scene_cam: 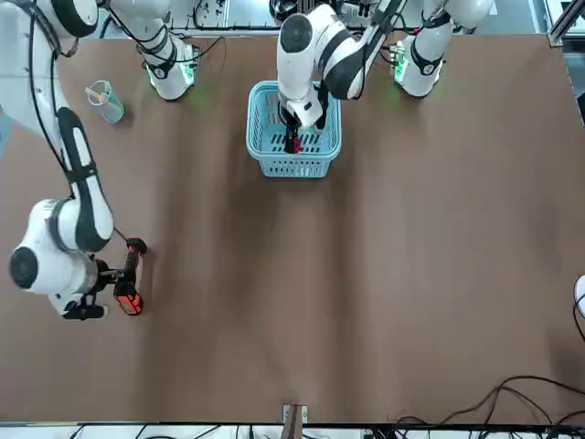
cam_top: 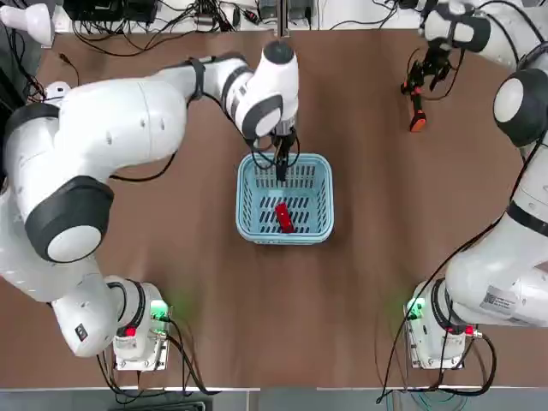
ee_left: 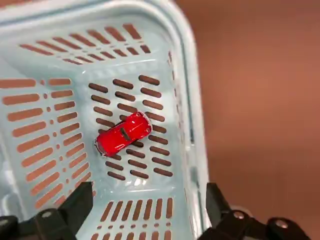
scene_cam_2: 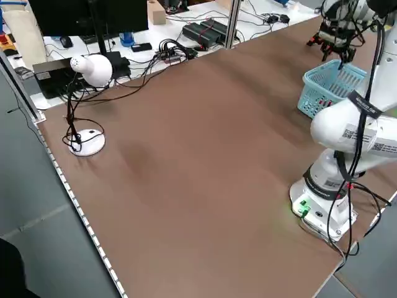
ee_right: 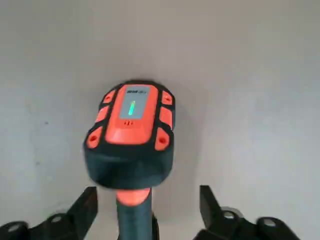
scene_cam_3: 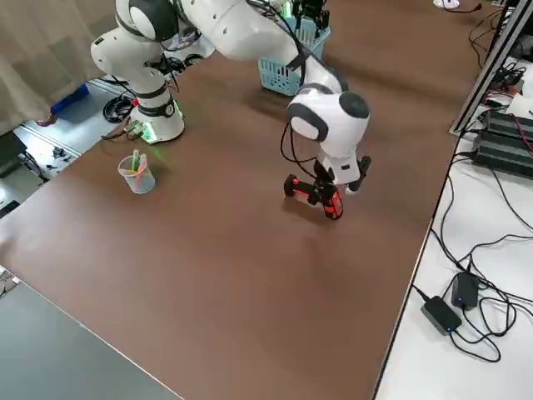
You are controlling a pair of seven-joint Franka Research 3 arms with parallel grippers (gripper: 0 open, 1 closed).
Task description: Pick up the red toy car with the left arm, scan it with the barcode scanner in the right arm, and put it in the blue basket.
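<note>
Overhead view showed the red toy car [cam_top: 283, 217] lying on the slotted floor of the blue basket [cam_top: 249, 224] at mid-table, with the left gripper [cam_top: 280, 168] hanging above the basket's far half and nothing between its fingers; the right gripper [cam_top: 425, 74] sat well apart near the far right corner, the barcode scanner [cam_top: 417, 110] below it. From the front, the left arm [scene_cam: 315, 46] bent down over the basket, and a speck of red showed inside beneath the gripper; the right arm [scene_cam: 69, 229] sat far off with the scanner by the table surface. The right side view placed the scanner low, at or just above the table; contact could not be told. In the left wrist view the fingers [ee_left: 80, 205] stood wide, the car free below them, near one basket wall. In the right wrist view the fingers stood wide on either side of the scanner's handle, not pressing it. Judging by this, the car had been delivered, and only drawing the arms back seemed left; whether a scan happened could not be told.
</note>
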